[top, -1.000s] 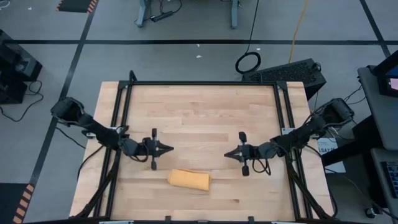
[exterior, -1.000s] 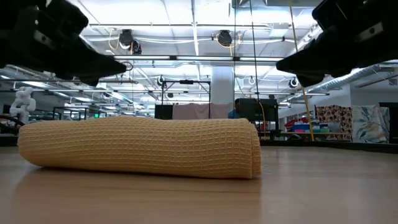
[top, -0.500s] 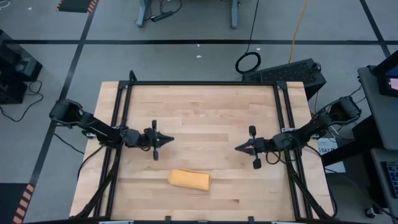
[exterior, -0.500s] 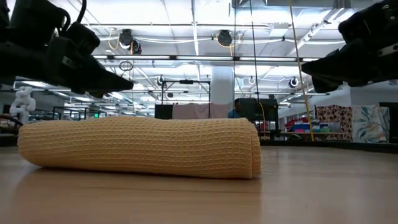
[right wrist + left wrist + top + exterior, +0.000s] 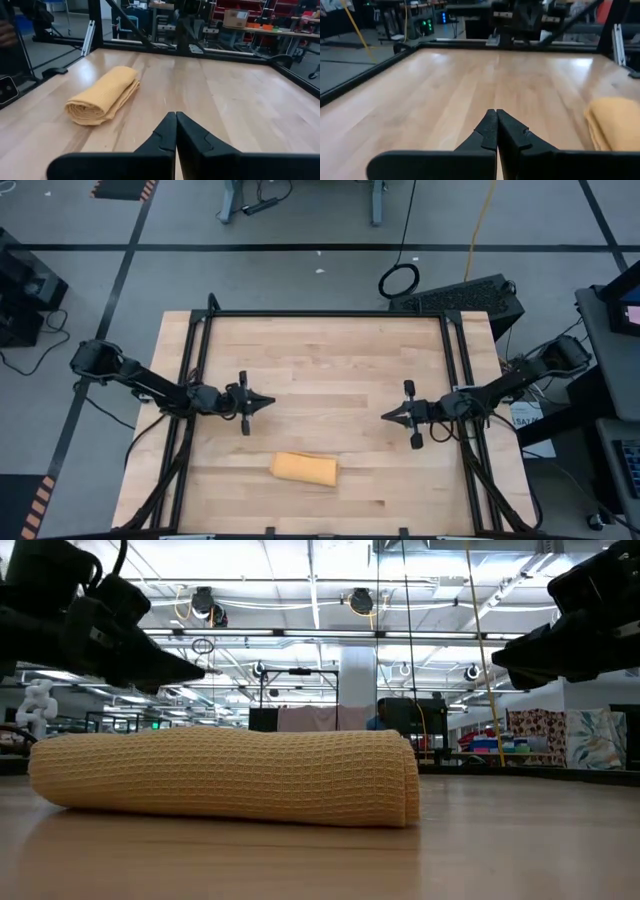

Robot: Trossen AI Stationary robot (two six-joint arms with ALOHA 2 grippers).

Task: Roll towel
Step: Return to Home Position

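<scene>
Rolled towel (image 5: 304, 469) lies at 6 o'clock on the table (image 5: 330, 350). Left gripper (image 5: 268, 401) at 9 o'clock, right gripper (image 5: 386, 417) at 3 o'clock. Both sets of jaws pressed together, holding nothing, apart from the towel.

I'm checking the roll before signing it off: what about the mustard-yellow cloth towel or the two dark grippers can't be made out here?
High view: the rolled mustard-yellow cloth towel is too small to count its layers.
Low view: its far side is hidden behind its own bulk; the left gripper and right gripper are partly cut off by the picture's side edges.
Left wrist view: the picture's edge cuts the towel; only one end shows.
</scene>
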